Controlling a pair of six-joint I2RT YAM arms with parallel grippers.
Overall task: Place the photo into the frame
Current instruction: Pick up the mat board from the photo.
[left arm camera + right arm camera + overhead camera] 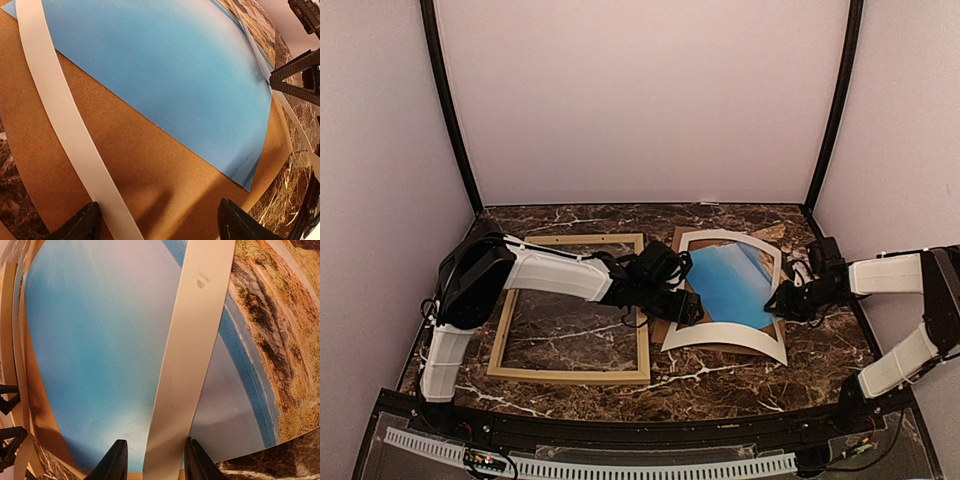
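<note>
The photo (270, 340), a beach print with sea and rocks, lies on the brown backing board (150, 165). Most of the photo (761, 262) shows from above. The light wooden frame (570, 375) lies flat and empty to the left. A white mat border (725, 345) arches over the photo. My right gripper (154, 462) is open, its jaws either side of the mat's right strip (195, 340), with a gap at the left finger. My left gripper (160, 227) is open over the board, the mat's strip (60, 115) passing its left finger.
The marble table (720, 385) is walled on three sides by pale panels, with black posts at the back corners. The right gripper's fingers (300, 75) show at the edge of the left wrist view, close to the photo's (165, 65) far side.
</note>
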